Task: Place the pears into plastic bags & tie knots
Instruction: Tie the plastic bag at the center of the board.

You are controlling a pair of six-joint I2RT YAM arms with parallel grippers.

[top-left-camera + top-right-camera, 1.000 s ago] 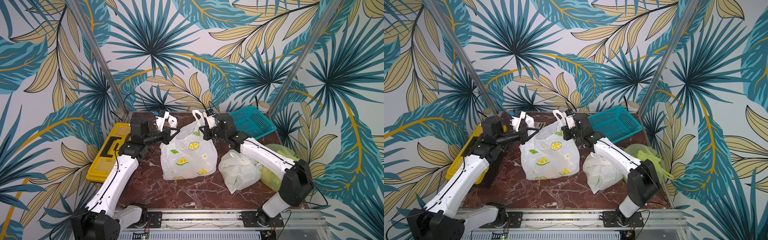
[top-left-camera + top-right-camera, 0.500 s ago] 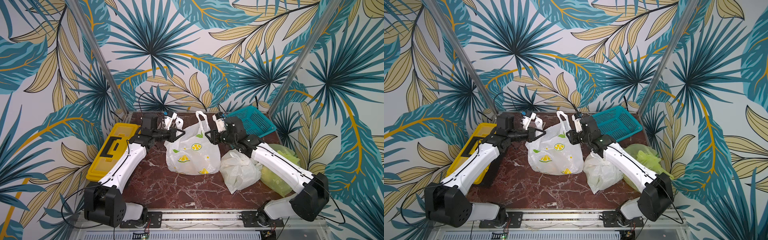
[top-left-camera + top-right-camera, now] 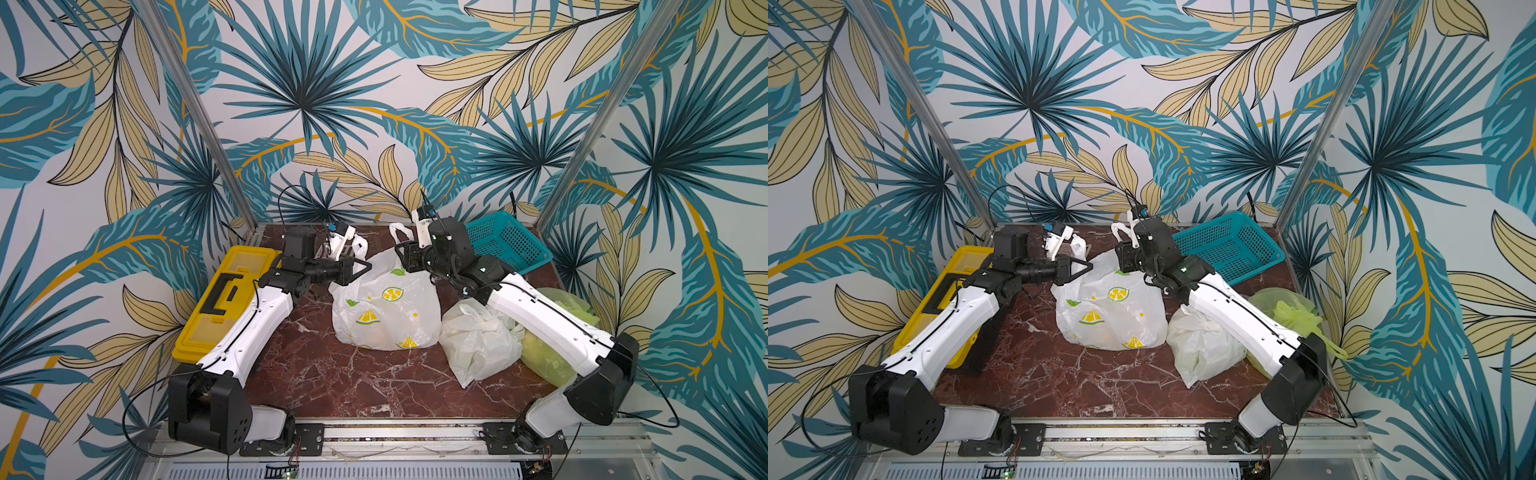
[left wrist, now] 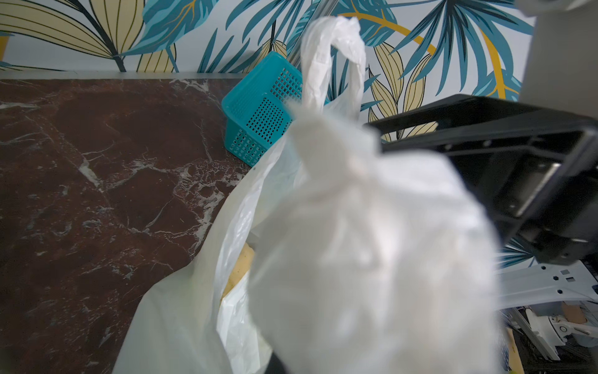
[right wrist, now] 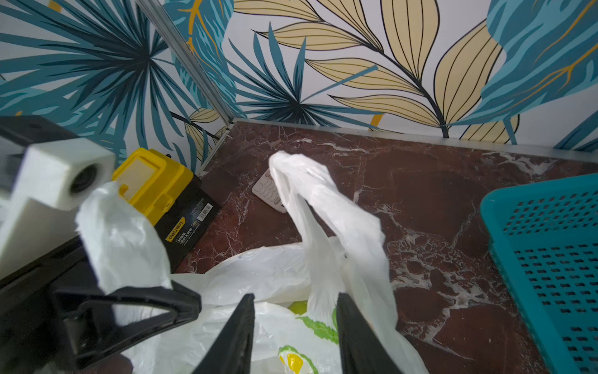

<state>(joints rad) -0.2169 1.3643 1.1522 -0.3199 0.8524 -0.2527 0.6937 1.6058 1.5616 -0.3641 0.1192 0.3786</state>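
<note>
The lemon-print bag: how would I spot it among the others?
On the red marble table, look midway between the yellow toolbox and teal basket. The lemon-print bag stands there. Only it shows yellow lemon slices; the crumpled white bag and green bag nearby don't.

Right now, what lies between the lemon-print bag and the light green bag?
A second white bag lies between the lemon-print bag and the light green bag, partly under the right arm. Both top views show it.
</note>
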